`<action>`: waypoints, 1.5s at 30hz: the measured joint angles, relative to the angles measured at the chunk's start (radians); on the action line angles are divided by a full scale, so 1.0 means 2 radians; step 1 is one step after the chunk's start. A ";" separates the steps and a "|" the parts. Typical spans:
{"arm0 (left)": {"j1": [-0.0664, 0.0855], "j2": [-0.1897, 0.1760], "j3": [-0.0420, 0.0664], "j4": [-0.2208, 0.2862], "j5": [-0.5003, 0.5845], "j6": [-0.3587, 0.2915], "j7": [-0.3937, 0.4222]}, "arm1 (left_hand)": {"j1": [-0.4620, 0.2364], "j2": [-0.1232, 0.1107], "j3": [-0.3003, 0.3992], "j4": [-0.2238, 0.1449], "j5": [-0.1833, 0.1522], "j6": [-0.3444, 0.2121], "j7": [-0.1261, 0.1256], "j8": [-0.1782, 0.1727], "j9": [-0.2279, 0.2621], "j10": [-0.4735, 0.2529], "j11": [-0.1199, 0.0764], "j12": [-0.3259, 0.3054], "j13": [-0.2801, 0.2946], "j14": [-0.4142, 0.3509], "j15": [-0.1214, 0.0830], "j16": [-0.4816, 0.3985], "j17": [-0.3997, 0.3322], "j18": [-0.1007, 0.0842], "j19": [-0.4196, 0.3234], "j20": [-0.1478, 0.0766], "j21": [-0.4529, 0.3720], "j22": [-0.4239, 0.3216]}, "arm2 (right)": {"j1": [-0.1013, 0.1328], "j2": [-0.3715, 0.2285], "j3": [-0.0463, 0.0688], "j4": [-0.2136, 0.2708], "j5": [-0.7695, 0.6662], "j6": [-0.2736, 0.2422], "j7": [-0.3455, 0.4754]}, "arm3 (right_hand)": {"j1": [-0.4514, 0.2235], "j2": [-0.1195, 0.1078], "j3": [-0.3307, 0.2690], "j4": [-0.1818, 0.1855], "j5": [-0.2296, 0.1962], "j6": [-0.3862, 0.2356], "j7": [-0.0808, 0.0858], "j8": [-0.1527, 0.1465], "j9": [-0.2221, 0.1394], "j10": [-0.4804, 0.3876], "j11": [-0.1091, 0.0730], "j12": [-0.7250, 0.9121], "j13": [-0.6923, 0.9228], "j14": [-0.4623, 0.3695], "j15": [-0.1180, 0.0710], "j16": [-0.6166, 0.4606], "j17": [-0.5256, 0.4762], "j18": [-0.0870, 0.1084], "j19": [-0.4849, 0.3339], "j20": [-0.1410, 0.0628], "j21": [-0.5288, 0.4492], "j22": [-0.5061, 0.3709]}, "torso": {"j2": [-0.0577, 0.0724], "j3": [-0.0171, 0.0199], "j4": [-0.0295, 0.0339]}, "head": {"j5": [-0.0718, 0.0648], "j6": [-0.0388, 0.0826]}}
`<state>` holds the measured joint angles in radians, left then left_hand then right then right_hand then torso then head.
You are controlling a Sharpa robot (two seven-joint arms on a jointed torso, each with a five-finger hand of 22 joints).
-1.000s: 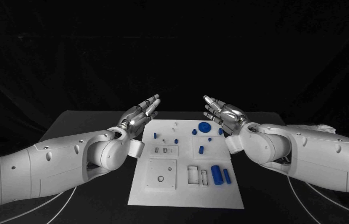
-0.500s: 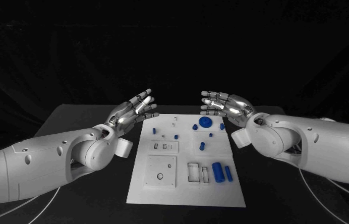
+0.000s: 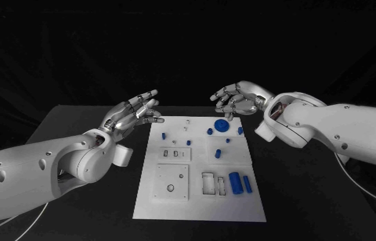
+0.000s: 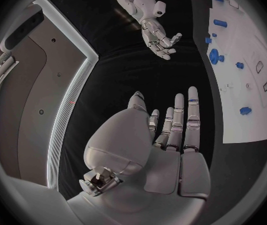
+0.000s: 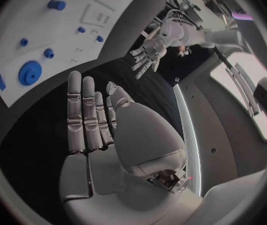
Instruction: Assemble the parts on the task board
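One white board [image 3: 200, 208] lies on one black table [image 3: 78, 197]. On the board I count about nine blue pieces: one round disc [image 3: 221, 125], two long cylinders [image 3: 234, 183] side by side, and roughly six small pegs [image 3: 218, 154]. Two hands [image 3: 135, 111] are raised.

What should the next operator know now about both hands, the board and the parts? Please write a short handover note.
Left hand: open, holds nothing, raised beside the board's far left corner.
Right hand: open, fingers slightly curled, holds nothing, above the board's far edge near the blue disc.
Board: flat in the middle of the table.
Parts: disc and small blue pieces on the far half; two blue cylinders lie side by side on the near right.
Done: no part is in hand; how many parts are seated I cannot tell.
Left: pick up the loose parts and fit them.
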<state>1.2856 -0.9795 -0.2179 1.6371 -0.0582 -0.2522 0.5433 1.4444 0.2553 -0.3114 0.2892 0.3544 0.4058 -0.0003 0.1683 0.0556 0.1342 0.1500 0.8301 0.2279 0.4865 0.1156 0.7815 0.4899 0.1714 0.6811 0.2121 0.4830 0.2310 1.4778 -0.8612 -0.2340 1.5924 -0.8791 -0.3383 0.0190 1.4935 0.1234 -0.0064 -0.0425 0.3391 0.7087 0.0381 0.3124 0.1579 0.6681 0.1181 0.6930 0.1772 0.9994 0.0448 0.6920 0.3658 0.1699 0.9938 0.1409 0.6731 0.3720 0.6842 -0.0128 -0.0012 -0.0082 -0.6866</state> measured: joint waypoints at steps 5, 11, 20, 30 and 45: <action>0.008 -0.006 0.000 0.010 -0.008 -0.006 -0.001 | 0.002 0.002 0.000 0.000 0.008 0.002 0.002 0.004 0.000 -0.001 0.001 0.003 0.000 -0.006 0.003 0.005 0.002 0.000 -0.006 0.001 0.000 0.001 | 0.012 0.020 0.000 -0.010 -0.157 0.025 -0.046 | -0.018 -0.021 0.039 -0.006 -0.006 0.018 -0.008 -0.021 0.003 0.037 -0.015 -0.018 -0.001 0.023 -0.011 0.018 0.020 0.000 0.001 -0.010 0.036 0.033 | 0.009 -0.0015 0.0029 | -0.004 0.003; 0.017 -0.013 0.000 0.024 -0.013 -0.008 -0.004 | 0.006 0.002 0.000 0.000 0.011 0.005 0.005 0.010 0.000 -0.007 0.001 0.003 -0.001 -0.019 0.006 0.005 -0.002 0.000 -0.018 0.004 -0.003 0.000 | 0.016 0.042 0.000 -0.028 -0.295 0.067 -0.078 | -0.042 -0.044 0.067 -0.005 -0.016 0.062 -0.007 -0.026 0.019 0.051 -0.031 0.006 0.041 0.086 -0.024 0.152 0.136 -0.016 0.087 -0.020 0.192 0.217 | 0.018 -0.0032 0.0066 | -0.010 0.012; 0.026 -0.014 0.000 0.028 -0.017 -0.008 -0.009 | 0.008 0.004 0.002 0.002 0.016 0.005 0.005 0.018 0.000 -0.012 0.001 0.003 -0.005 -0.035 0.010 -0.007 -0.015 0.000 -0.041 0.007 -0.017 -0.006 | 0.015 0.072 0.000 -0.065 -0.408 0.091 -0.088 | -0.074 -0.063 0.100 0.011 -0.033 0.081 -0.008 -0.024 0.064 0.050 -0.037 0.014 0.094 0.158 -0.029 0.306 0.326 -0.043 0.175 -0.021 0.359 0.444 | 0.028 -0.0054 0.0135 | -0.012 0.019; 0.029 -0.015 0.000 0.026 -0.018 -0.008 -0.012 | 0.008 0.004 0.002 0.002 0.017 0.006 0.006 0.020 0.000 -0.012 0.001 0.005 -0.005 -0.035 0.010 -0.008 -0.017 0.000 -0.043 0.009 -0.019 -0.007 | -0.004 0.090 0.000 -0.092 -0.441 0.102 -0.084 | -0.092 -0.081 0.127 0.026 -0.040 0.071 0.013 -0.048 0.074 0.038 -0.044 -0.085 0.063 0.167 -0.041 0.319 0.346 -0.051 0.183 -0.022 0.378 0.468 | 0.030 -0.0060 0.0161 | -0.010 0.018; 0.029 -0.010 0.000 0.019 -0.019 -0.003 -0.012 | 0.010 0.006 0.004 0.001 0.019 0.014 0.007 0.026 0.001 -0.013 -0.001 0.005 -0.006 -0.035 0.010 -0.009 -0.019 0.000 -0.048 0.011 -0.022 -0.008 | -0.024 0.091 0.000 -0.112 -0.434 0.103 -0.069 | -0.121 -0.103 0.117 0.048 -0.055 0.045 0.035 -0.090 0.069 0.006 -0.029 -0.148 0.062 0.160 -0.028 0.316 0.336 -0.051 0.176 -0.016 0.377 0.468 | 0.029 -0.0054 0.0145 | -0.005 0.011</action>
<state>1.3441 -0.9994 -0.2188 1.6759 -0.0960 -0.2582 0.5191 1.4643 0.2671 -0.3028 0.2921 0.3916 0.4343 0.0138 0.2199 0.0570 0.1074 0.1478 0.8406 0.2165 0.4167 0.1357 0.7626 0.4518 0.1714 0.5841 0.2338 0.4394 0.2154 1.4296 -0.6785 -0.2340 1.3686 -1.7479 -0.1331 -0.1189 1.2521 -0.0822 0.2268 0.0538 0.2284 0.7993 0.1078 0.1328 0.2964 0.6802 0.0611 0.3967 0.3006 1.3195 -0.0104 1.3244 1.0379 0.0686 1.3466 0.1089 1.4269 1.3080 0.7418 -0.0236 0.0277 -0.0174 -0.6639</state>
